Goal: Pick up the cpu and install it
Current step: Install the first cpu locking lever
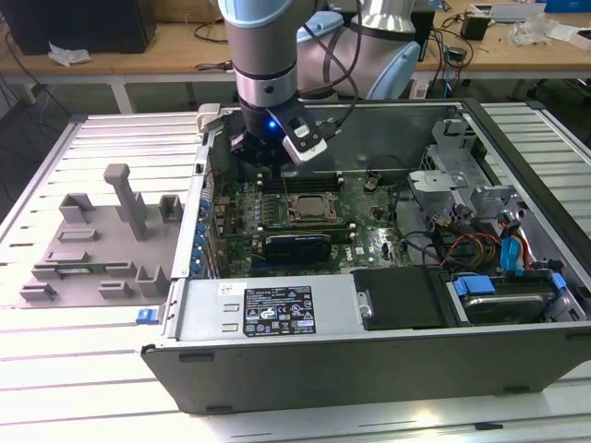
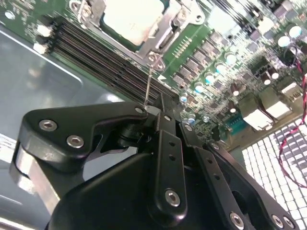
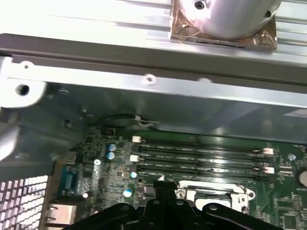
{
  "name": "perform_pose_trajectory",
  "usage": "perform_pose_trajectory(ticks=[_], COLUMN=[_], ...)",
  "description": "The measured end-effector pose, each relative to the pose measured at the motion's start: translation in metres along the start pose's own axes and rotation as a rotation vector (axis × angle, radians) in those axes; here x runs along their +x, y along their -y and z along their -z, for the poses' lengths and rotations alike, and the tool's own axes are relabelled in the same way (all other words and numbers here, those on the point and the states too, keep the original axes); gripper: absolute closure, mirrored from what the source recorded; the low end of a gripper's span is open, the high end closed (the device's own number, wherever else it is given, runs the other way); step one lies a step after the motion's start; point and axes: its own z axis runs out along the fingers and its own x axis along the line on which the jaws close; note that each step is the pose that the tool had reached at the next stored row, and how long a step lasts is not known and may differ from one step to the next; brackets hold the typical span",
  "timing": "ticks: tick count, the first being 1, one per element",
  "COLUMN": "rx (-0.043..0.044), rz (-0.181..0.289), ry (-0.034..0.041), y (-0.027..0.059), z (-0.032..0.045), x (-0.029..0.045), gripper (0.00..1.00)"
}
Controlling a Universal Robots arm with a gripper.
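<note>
- The slatted counter (image 1: 74, 388) carried everything, which put the work within the arm's (image 1: 263, 65) reach.
- The case (image 1: 369, 360) lay on its side with the panel off, probably so the board could be reached from above.
- The grey fixture (image 1: 97, 245) sat just beside the case on the exterior view's left. Its blocks looked shaped to hold parts, and I could make out no chip on it.
- The motherboard (image 1: 369, 235) lay flat on the case floor, facing up to the arm.
- The gripper (image 2: 154, 112) hung low over the board near the memory slots, close to the socket (image 1: 309, 208). Its fingers (image 2: 165, 143) looked pressed together with no chip between them.
- The socket's metal frame appeared to lie closed, likely to clamp what sat inside.
- The cpu (image 2: 129, 17) sat in the socket, its pale top showing through the frame, so seating looked done.
- The thin lever (image 2: 149, 81) ran from the frame's corner to the gripper's tip and met it there. I couldn't tell whether it was pinched or only pushed.
</note>
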Motion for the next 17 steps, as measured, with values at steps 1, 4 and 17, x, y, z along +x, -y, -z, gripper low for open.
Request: perform_pose_trajectory(ticks=[1,4,17], rx=[-0.0001,0.0001,0.0001], rz=[0.0,0.0,0.0], ry=[0.0,-0.0001,-0.0001], y=[0.0006,0.0044,0.0057], z=[0.0,0.0003,0.0122], x=[-0.0018,-0.0124,-0.0247], gripper=[0.89,0.89,0.89])
